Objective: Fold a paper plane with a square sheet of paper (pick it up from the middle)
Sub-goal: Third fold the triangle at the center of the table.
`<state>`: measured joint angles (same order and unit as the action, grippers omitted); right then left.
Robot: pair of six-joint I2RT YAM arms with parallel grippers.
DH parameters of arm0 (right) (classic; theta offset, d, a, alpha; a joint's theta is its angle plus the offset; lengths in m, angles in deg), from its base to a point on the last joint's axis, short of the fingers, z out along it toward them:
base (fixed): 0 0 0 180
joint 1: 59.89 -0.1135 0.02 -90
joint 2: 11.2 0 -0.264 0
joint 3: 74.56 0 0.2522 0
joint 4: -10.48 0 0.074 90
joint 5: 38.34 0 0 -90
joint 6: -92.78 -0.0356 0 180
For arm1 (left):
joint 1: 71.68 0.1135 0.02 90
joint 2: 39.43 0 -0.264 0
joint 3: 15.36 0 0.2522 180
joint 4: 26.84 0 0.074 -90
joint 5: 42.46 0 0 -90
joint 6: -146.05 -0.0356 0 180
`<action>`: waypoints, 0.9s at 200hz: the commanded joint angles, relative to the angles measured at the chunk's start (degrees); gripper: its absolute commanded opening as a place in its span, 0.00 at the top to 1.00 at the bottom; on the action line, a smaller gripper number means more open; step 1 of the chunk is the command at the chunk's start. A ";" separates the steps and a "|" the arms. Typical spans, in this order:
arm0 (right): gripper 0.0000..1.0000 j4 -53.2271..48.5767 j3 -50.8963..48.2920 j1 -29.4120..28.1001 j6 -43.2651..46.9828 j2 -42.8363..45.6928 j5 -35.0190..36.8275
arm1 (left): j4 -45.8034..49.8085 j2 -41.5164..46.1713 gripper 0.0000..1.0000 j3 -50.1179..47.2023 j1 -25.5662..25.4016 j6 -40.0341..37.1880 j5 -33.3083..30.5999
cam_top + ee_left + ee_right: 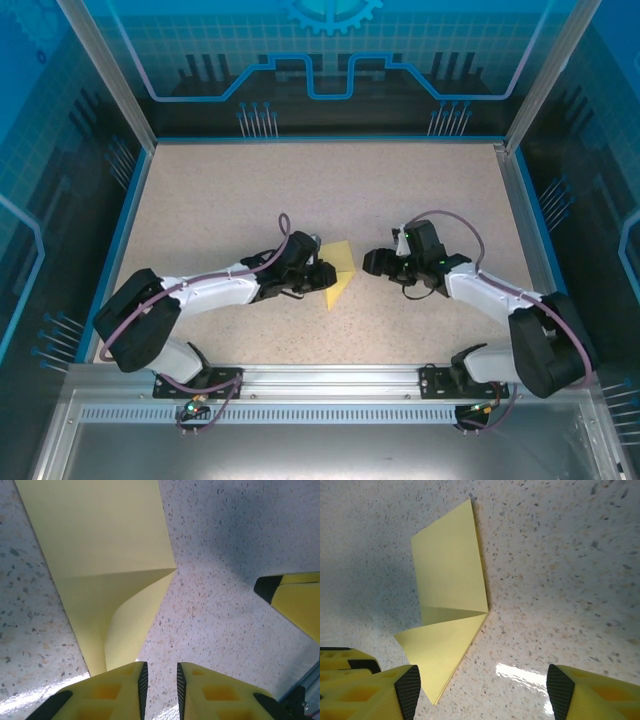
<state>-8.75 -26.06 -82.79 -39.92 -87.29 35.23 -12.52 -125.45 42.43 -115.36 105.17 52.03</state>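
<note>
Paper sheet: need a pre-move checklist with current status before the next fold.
1. Sheet of paper lying on the table: ok.
2. Folded flap lying flat: not ok, it curls upward in the left wrist view.
3. Left hand free of the paper: ok, jaws narrowly apart with nothing between them.
4. Right hand open: ok, jaws wide, the paper's tip in front of them, not gripped.
5. Hands clear of each other: ok, the paper lies between them in the top view.
6. Edges lined up along the crease: cannot tell.
</note>
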 commanded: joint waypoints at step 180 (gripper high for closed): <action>0.50 6.47 9.47 -6.65 -5.06 -20.36 -8.93 | -3.81 -11.96 0.90 0.20 2.28 3.26 -6.13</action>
<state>-2.15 -18.25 -88.47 -43.98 -106.04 27.15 -15.97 -136.23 43.81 -113.72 107.38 47.26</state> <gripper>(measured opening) 0.506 0.101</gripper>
